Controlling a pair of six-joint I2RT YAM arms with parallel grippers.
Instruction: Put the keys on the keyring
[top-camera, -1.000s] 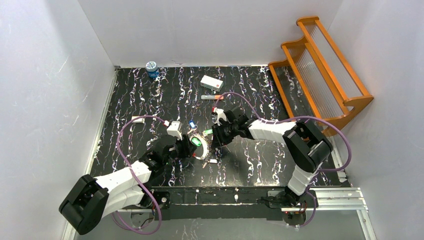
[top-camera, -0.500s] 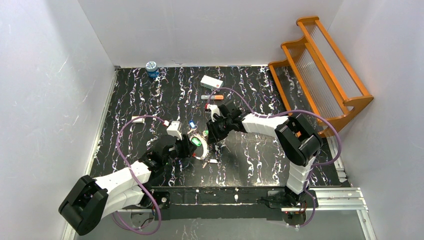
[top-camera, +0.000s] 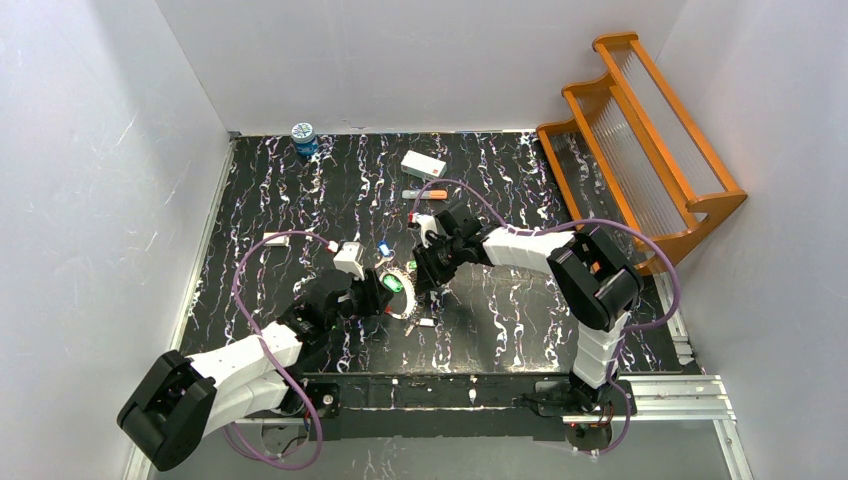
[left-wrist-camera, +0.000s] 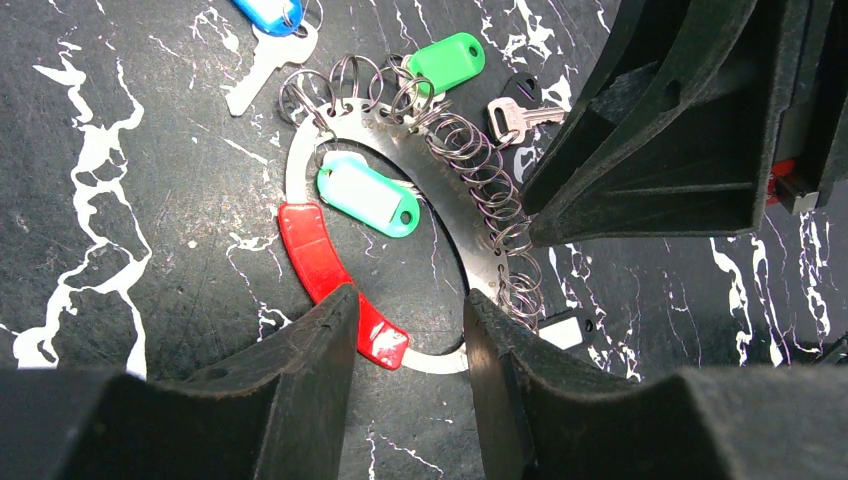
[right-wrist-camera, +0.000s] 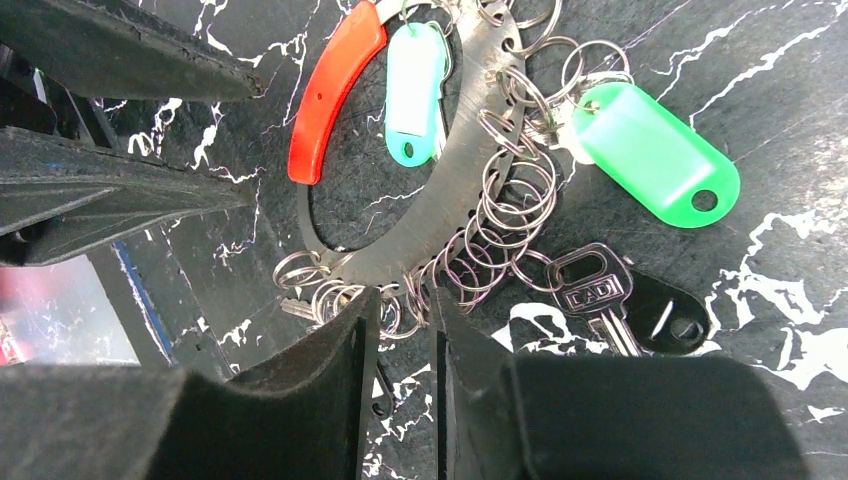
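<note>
The keyring (left-wrist-camera: 455, 215) is a flat silver loop with a red section (left-wrist-camera: 315, 255) and several small split rings, lying mid-table (top-camera: 402, 296). A teal tag (left-wrist-camera: 365, 195) lies inside it. A green-tagged key (left-wrist-camera: 447, 62), a blue-tagged key (left-wrist-camera: 268, 30) and a black-headed key (right-wrist-camera: 600, 295) lie at its far side. My left gripper (left-wrist-camera: 405, 335) is open, its jaws astride the loop's near arc by the red end. My right gripper (right-wrist-camera: 405, 315) has its jaws a narrow gap apart, with the tips at the split rings (right-wrist-camera: 505, 215).
An orange-tipped marker (top-camera: 425, 195), a white box (top-camera: 423, 165) and a blue-lidded jar (top-camera: 304, 138) lie at the back. A wooden rack (top-camera: 640, 140) stands at the right. A white tag (top-camera: 427, 322) lies beside the loop. A small white piece (top-camera: 276, 238) lies at the left.
My right gripper has moved left, up to the loop's split rings. The left arm and the loop have not moved.
</note>
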